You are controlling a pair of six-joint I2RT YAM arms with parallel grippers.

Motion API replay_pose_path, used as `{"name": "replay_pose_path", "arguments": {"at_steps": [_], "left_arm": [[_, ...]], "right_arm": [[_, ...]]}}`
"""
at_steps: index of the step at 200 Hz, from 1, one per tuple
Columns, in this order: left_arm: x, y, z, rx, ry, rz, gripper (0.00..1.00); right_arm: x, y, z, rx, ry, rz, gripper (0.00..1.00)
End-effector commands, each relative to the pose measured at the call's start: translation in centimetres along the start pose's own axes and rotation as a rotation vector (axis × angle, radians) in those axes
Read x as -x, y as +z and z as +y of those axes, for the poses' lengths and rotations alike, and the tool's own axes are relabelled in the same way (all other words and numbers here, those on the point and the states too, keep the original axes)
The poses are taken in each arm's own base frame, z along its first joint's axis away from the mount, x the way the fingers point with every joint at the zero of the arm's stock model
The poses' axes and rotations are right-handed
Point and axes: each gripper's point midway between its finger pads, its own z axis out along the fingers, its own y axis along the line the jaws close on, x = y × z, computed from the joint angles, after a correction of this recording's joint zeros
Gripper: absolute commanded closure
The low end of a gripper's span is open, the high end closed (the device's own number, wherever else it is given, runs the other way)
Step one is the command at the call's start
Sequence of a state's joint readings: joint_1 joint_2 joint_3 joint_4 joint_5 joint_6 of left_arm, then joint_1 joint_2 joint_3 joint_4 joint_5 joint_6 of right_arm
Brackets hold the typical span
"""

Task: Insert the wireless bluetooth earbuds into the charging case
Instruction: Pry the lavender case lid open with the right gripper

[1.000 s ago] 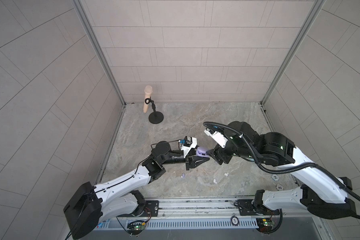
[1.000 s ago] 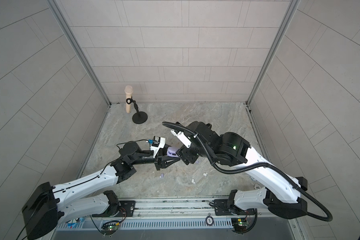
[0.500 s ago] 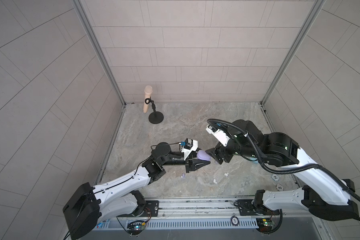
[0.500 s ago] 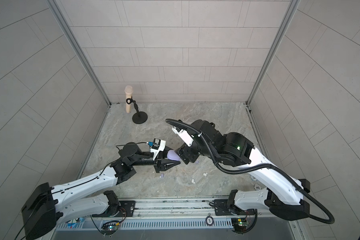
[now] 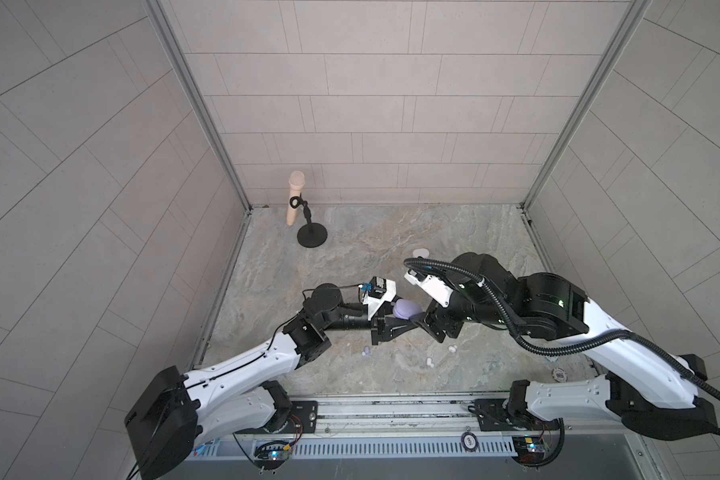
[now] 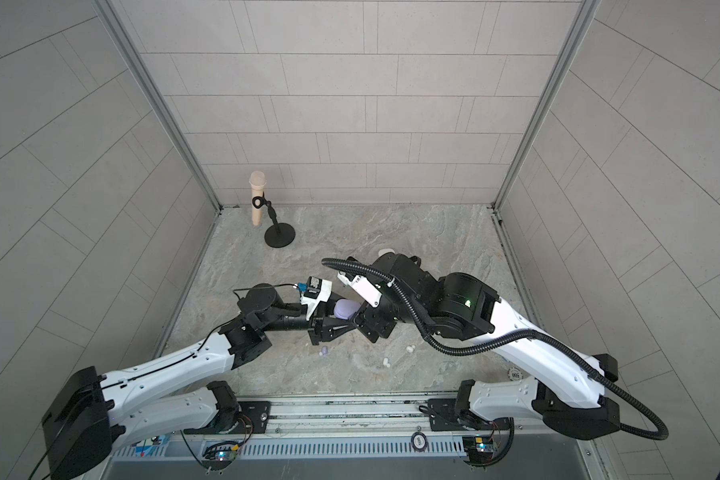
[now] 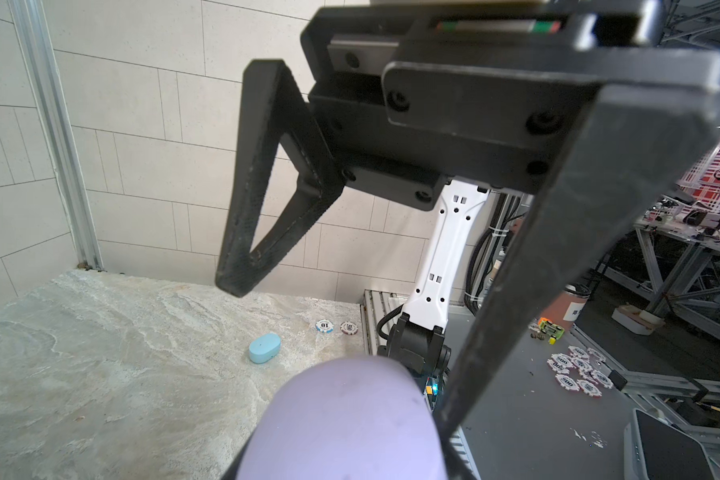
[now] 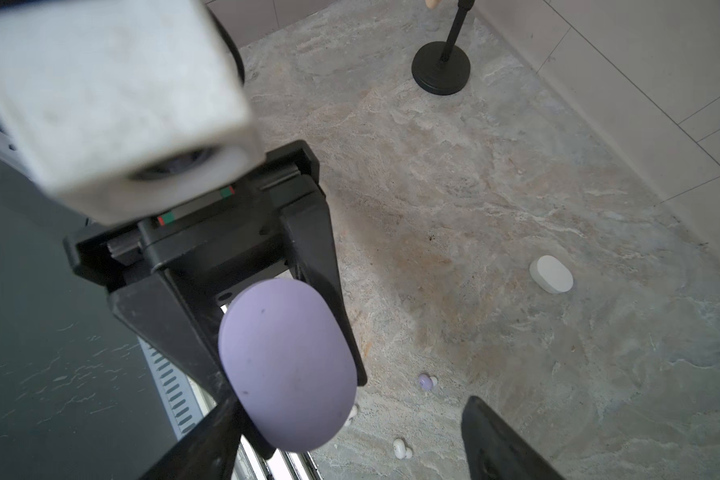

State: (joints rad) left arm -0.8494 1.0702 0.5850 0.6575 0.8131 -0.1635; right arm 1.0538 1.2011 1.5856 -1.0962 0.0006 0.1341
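Lilac case (image 8: 287, 365) clamped in left tool (image 5: 408, 322); right tool (image 8: 350, 403) agape; only left wrist shows blue case (image 7: 264, 348).

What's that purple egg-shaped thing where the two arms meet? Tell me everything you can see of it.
It is a lilac case: a smooth, matte, pebble-shaped oval that looks like plastic, with a few small dark specks. It looks closed, and no opening shows. The left tool is shut on it and holds it in the air above the marbled table. The open right tool reaches around it. Whether that tool touches it, I cannot tell.
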Motion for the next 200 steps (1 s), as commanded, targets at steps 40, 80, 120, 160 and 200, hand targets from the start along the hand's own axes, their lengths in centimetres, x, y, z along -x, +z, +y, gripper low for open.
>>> {"name": "replay_pose_path", "arguments": {"at_steps": [40, 80, 120, 160, 200], "left_arm": [[2.1, -0.1, -1.2, -0.041, 0.054, -0.042, 0.96], [2.1, 0.0, -1.6, -0.054, 0.054, -0.042, 0.96], [2.0, 0.2, -2.0, -0.063, 0.049, -0.045, 0.97], [1.8, 0.2, -1.5, -0.033, 0.046, -0.044, 0.97], [1.7, -0.4, 0.3, 0.032, 0.017, -0.064, 0.97]], "right_arm": [[1.6, -1.3, -3.7, -0.186, 0.046, -0.056, 0.15], [2.0, -1.1, -4.5, -0.195, 0.098, -0.054, 0.15], [1.8, -0.5, -4.8, -0.187, 0.126, -0.025, 0.15], [1.5, -0.5, -4.8, -0.164, 0.143, -0.012, 0.13], [1.2, -1.0, -4.0, -0.069, 0.193, -0.009, 0.08]]}}
